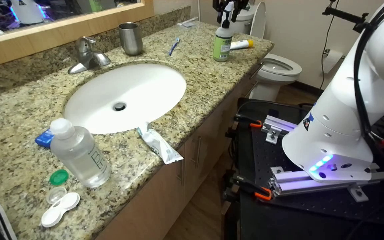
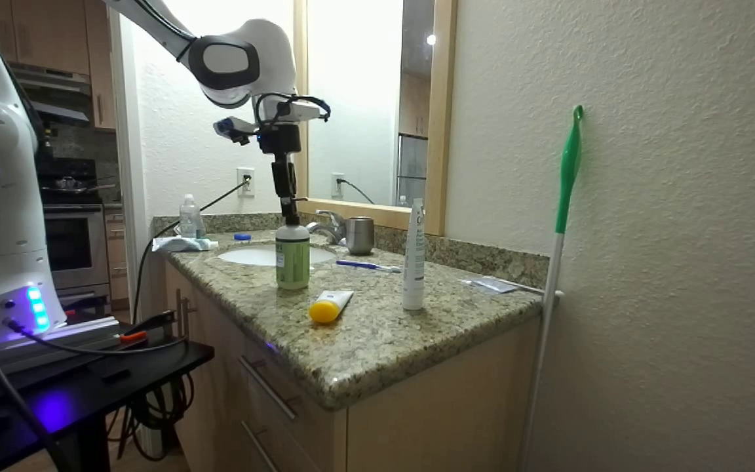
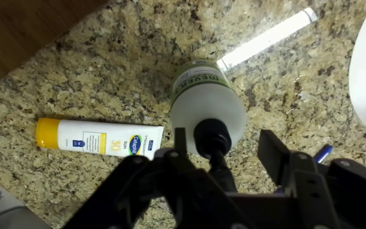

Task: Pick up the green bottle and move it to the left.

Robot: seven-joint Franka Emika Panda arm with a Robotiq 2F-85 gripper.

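The green bottle (image 1: 222, 45) stands upright on the granite counter, to the right of the sink in this exterior view. It has a pale-green label, a whitish shoulder and a black pump top. It also shows in an exterior view (image 2: 293, 259) and in the wrist view (image 3: 206, 101). My gripper (image 3: 221, 131) points down over it, with its two fingers apart on either side of the black pump neck. The left finger looks nearer the neck, and there is a gap to the right finger. In both exterior views the gripper (image 1: 227, 19) (image 2: 291, 219) is at the bottle's top.
A yellow-capped tube (image 3: 106, 137) lies beside the bottle. A white tube (image 2: 414, 262) stands upright nearby. A toothbrush (image 1: 174, 46), a grey metal cup (image 1: 131, 38) and the sink (image 1: 152, 90) are close. A clear bottle (image 1: 82, 156) and a toothpaste tube (image 1: 160, 146) are across the sink.
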